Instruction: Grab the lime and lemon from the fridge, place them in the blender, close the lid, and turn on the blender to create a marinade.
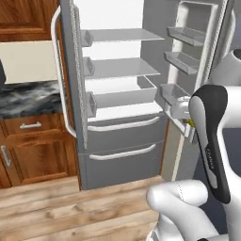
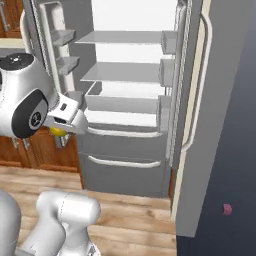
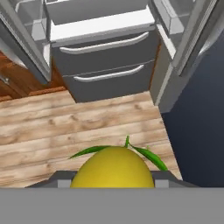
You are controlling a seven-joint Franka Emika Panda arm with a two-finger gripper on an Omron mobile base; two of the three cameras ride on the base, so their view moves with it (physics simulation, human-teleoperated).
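Claw (image 3: pixel 112 186) grips the lemon (image 3: pixel 112 168): yellow fruit sits at 6 o'clock in the hand view, green leaves fanning out at its top, grey fingertips visible on either side of it. In the right base view the lemon (image 2: pixel 58 131) peeks out under the wrist at 9 o'clock. Below it, wood floor (image 3: pixel 65 127). Farther off, at 12 o'clock, the fridge (image 1: pixel 117 117) stands with both doors open, white shelves bare, two grey drawers shut.

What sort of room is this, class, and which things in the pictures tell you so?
Most likely a home kitchen. An open fridge with white shelves and lower drawers stands beside wooden cabinets under a dark marbled counter, on a wood plank floor. The gripper holds a lemon.
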